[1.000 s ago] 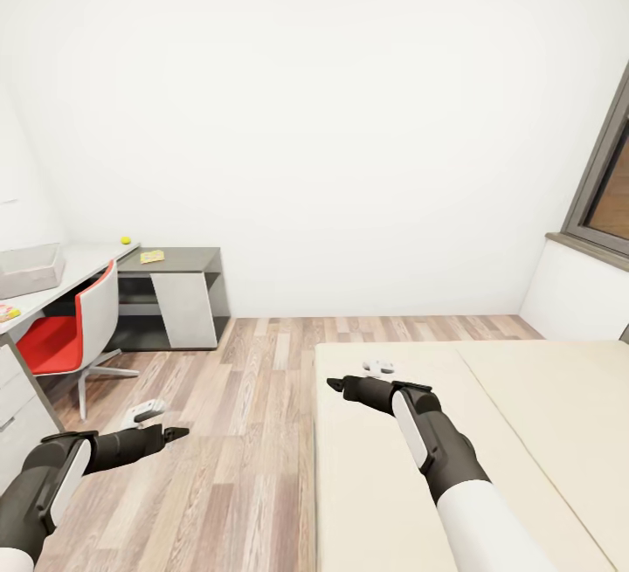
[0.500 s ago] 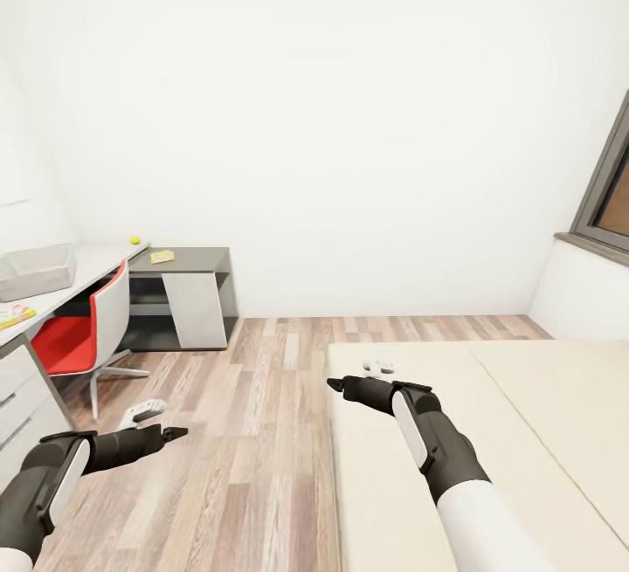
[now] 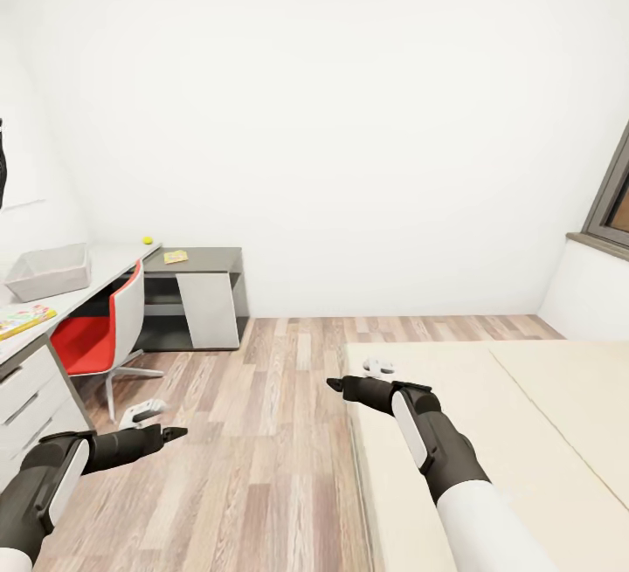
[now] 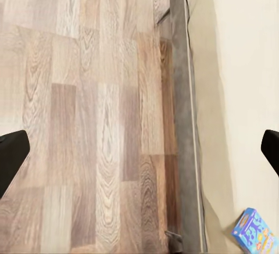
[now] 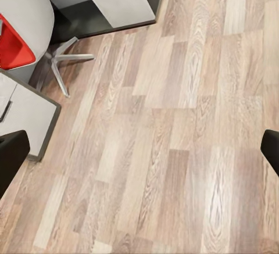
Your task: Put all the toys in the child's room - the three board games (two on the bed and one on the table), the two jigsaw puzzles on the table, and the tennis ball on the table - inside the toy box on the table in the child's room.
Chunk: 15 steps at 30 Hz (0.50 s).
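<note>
view has swung left: table [image 3: 105, 262] and toy box [image 3: 50, 272] now fuller at left; both grippers, left [image 3: 175, 433] and right [image 3: 336, 383], open, empty.

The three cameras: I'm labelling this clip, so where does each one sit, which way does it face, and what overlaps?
Head view: high on the robot, facing the far wall over table, red chair and bed; both arms, left gripper and right gripper show.
Left wrist view: looks down at floor, bed edge and a blue board game; dark fingertips at the sides.
Right wrist view: looks down at floor; dark fingertips.
Shared: the right wrist and head views both show the chair.
</note>
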Motion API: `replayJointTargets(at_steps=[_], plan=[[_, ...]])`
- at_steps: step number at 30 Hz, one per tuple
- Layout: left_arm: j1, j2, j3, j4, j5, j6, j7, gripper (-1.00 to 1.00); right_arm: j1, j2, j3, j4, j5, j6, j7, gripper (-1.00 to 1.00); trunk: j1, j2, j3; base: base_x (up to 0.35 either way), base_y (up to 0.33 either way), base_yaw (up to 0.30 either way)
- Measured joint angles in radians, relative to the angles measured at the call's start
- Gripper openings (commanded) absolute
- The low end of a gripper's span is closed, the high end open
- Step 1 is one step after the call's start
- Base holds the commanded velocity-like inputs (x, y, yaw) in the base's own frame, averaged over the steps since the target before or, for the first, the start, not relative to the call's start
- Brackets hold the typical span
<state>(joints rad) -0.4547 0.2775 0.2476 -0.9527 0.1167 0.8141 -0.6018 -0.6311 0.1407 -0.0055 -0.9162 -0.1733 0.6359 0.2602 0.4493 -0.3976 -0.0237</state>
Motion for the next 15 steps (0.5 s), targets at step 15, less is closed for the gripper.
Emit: replayJointTargets(at_steps=[15], plan=[[0.000, 0.000, 0.000, 0.000, 0.000, 0.000, 0.000, 1.00, 0.000, 0.002, 0.000, 0.000, 0.000, 0.001, 0.000, 1.00, 0.000, 0.000, 0.000, 0.000, 0.278, 0.000]])
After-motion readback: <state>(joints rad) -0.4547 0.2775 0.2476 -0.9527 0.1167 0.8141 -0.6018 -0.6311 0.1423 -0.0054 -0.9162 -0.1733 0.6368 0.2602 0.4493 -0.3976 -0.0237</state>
